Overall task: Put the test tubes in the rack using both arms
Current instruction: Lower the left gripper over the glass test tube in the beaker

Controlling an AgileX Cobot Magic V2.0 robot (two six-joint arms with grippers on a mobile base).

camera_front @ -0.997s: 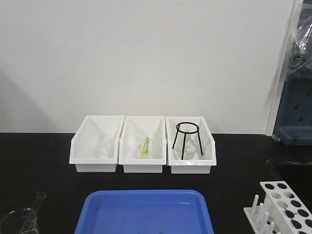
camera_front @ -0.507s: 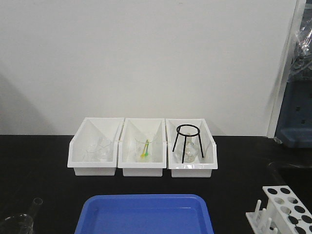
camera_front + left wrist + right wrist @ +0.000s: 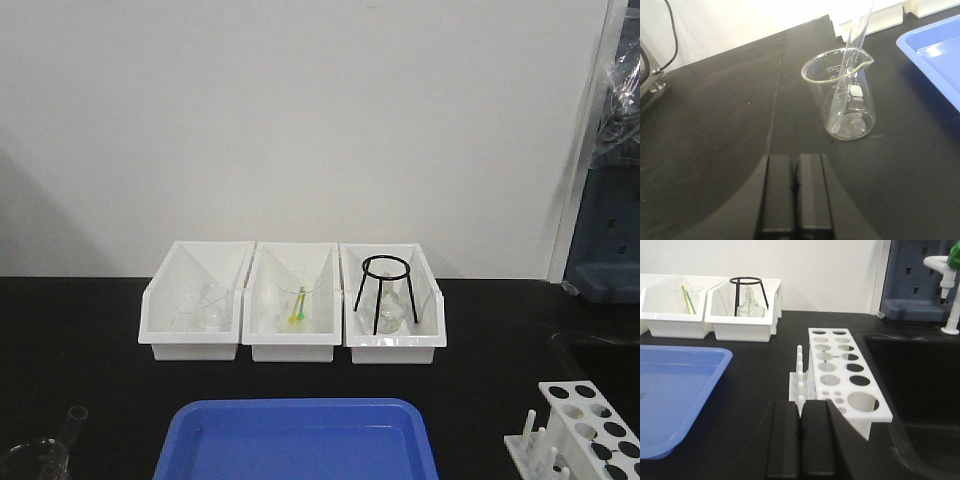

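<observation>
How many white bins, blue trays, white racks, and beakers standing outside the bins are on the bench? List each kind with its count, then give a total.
white bins: 3
blue tray: 1
rack: 1
beaker: 1
Total: 6

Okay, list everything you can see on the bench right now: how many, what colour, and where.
slim clear glass test tube: one seen, clear, leaning in the beaker
wide clear glass beaker: one, clear, on the black benchtop, left of the tray
white plastic block rack: one, white, right of the tray, holes empty
blue plastic tray: one, blue, front centre
white rectangular plastic bins: three, white, in a row by the wall
black wire tripod: one, black, right bin
yellow and green rods: yellow, green, count unclear, middle bin
black sink: one, far right
left gripper: black, shut, empty
right gripper: black, shut, empty
</observation>
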